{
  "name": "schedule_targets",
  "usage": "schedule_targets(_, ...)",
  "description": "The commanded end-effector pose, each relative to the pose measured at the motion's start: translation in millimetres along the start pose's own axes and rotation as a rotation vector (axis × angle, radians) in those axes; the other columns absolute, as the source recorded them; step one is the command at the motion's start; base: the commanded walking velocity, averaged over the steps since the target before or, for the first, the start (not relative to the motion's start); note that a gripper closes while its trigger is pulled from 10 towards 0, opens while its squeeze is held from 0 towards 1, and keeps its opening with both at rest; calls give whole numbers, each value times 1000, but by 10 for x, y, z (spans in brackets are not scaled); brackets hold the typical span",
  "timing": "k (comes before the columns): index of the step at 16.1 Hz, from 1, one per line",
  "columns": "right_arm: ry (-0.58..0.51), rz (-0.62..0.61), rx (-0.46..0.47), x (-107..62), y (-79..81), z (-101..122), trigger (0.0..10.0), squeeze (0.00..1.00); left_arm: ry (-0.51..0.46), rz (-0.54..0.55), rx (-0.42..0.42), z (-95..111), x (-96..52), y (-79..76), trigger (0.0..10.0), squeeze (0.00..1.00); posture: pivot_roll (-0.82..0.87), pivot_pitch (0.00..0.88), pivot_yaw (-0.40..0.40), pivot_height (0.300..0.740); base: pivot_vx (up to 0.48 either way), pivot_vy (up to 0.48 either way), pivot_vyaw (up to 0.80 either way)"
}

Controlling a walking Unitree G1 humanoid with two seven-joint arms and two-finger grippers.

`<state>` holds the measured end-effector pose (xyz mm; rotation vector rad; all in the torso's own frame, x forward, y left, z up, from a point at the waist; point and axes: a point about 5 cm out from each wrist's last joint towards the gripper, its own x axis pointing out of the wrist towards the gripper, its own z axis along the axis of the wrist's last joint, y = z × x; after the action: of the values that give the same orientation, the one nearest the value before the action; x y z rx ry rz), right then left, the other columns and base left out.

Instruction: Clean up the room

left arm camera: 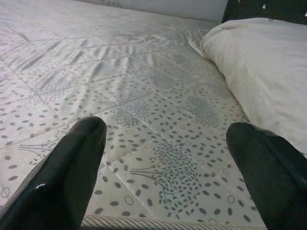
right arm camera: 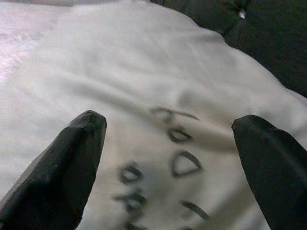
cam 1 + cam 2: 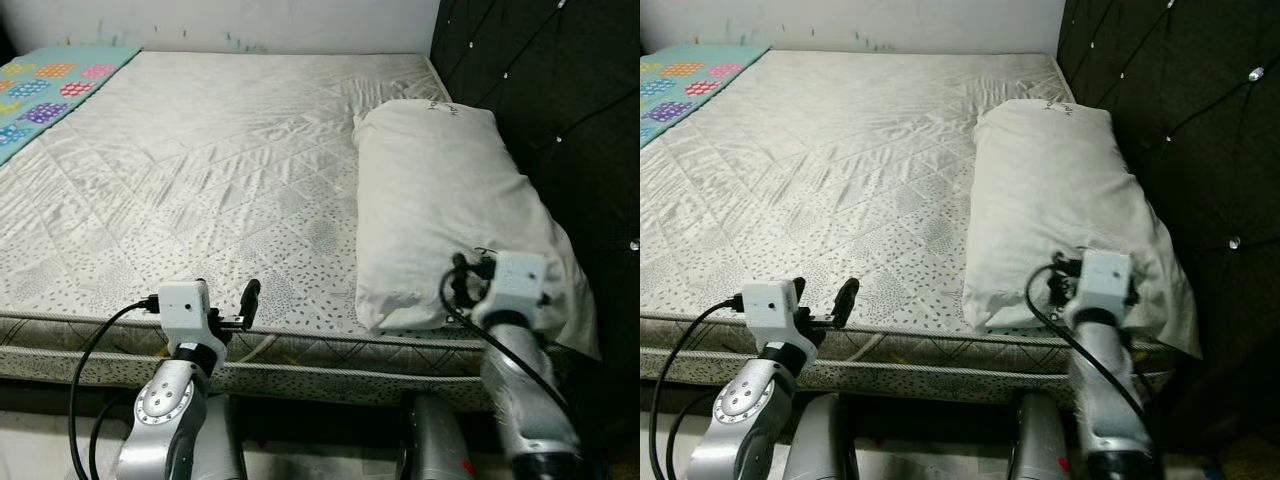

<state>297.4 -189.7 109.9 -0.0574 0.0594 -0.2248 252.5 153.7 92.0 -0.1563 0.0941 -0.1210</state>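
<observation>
Our right gripper (image 2: 168,158) hangs over pillow (image 3: 450,200) by headboard (image 3: 560,120), fingers apart. Left gripper (image 1: 168,167) open over bed (image 3: 200,180). Pillow soft, may slip when we pinch.

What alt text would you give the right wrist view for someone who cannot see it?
The right gripper hangs open just above a white pillow with dark handwritten marks on its fabric, one black finger on either side of the frame. A dark tufted headboard stands behind the pillow.
</observation>
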Motion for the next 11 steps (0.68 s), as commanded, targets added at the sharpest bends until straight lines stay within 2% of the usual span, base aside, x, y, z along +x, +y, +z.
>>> schedule_targets(1,0,16,7,25,74,33,10000,0,-1,7,4,-8,-4,-15,10000,0,-64,0,-12,531,0,0,0)
schedule_targets(5,12,2,30,96,52,54,10000,0,-5,9,4,0,-4,4,10000,0,-59,0,-16,536,0,0,0)
schedule_targets(11,23,-32,9,143,-45,37,10000,0,-7,-9,10,-2,23,-18,10000,0,-68,0,-14,605,0,0,0)
